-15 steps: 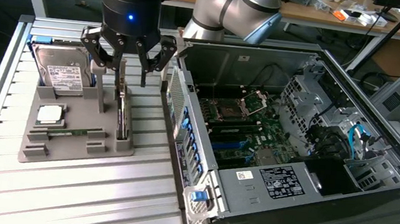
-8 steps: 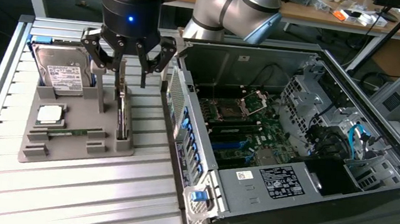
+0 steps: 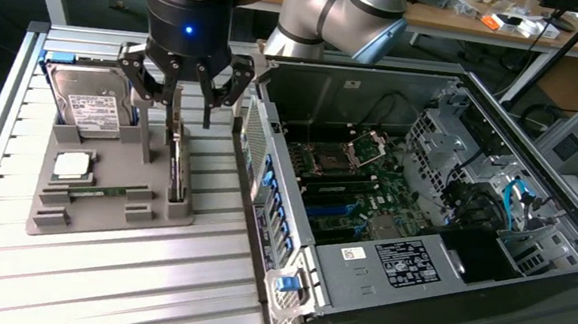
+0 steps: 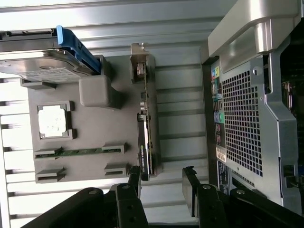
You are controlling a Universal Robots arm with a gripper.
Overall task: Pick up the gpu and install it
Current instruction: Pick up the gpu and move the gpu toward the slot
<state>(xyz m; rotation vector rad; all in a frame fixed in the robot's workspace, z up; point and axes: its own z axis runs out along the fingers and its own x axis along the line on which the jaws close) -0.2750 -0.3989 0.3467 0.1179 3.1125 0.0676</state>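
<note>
Your claw (image 3: 181, 106) hangs released, jaws wide, right above the gpu (image 3: 176, 158). The card stands on edge in the grey holder (image 3: 101, 211), beside the open computer case (image 3: 362, 287).

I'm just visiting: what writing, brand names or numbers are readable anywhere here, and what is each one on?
No text reads clearly enough to quote.
hard drive: print on its white label is too small.
gpu: pale lettering along its dark edge is too blurred.
computer case: black label and white sticker are both too small.
</note>
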